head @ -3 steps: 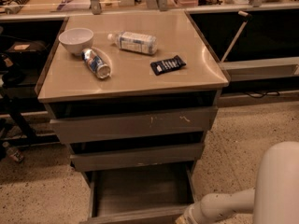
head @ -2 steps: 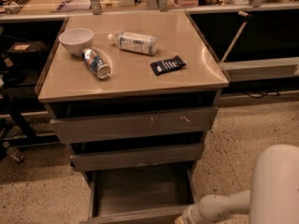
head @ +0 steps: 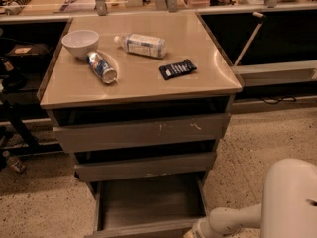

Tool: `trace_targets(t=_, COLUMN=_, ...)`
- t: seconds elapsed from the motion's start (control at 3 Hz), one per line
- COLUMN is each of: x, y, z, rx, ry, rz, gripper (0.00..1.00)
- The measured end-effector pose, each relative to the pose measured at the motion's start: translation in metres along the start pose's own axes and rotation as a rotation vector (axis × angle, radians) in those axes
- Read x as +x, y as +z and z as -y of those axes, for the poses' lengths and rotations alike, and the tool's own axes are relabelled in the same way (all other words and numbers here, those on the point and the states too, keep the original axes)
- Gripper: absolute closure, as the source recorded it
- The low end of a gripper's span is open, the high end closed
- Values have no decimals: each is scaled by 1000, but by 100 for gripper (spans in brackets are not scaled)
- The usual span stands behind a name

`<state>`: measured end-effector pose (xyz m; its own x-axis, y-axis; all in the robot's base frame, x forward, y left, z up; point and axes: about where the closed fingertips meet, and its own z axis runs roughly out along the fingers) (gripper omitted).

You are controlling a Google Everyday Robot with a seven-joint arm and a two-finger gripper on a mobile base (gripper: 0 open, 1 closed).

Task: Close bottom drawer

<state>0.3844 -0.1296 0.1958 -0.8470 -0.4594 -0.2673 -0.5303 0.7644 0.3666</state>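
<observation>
The bottom drawer (head: 148, 202) is the narrowest of three grey metal drawers in a cabinet. It is pulled far out, and its deep rectangular tray shows bare inside. Its front panel (head: 143, 229) lies at the lower edge of the view. My white arm (head: 233, 219) reaches in from the lower right. My gripper (head: 194, 233) is at the right end of the drawer's front panel, mostly cut off by the frame edge. Above are the mid-width drawer (head: 146, 166) and the widest drawer (head: 143, 132) with pale scratches.
On the cabinet top (head: 208, 78) lie a white bowl (head: 80, 42), a can on its side (head: 102, 67), a plastic bottle on its side (head: 142, 44) and a dark snack packet (head: 178, 69). A counter runs behind. Speckled floor (head: 257, 138) lies to the right and left.
My arm has shifted slightly left towards the drawer's front right corner. The drawer stays pulled out about as far as before.
</observation>
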Motion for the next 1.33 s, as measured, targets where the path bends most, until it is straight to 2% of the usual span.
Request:
trace_targets(t=0.33, x=-13, y=4, z=3, rx=16, ry=-21, rz=1, gripper=100)
trace_targets(t=1.33, x=-31, y=22, z=-2, rx=10, ry=-63, rz=-17, gripper=100)
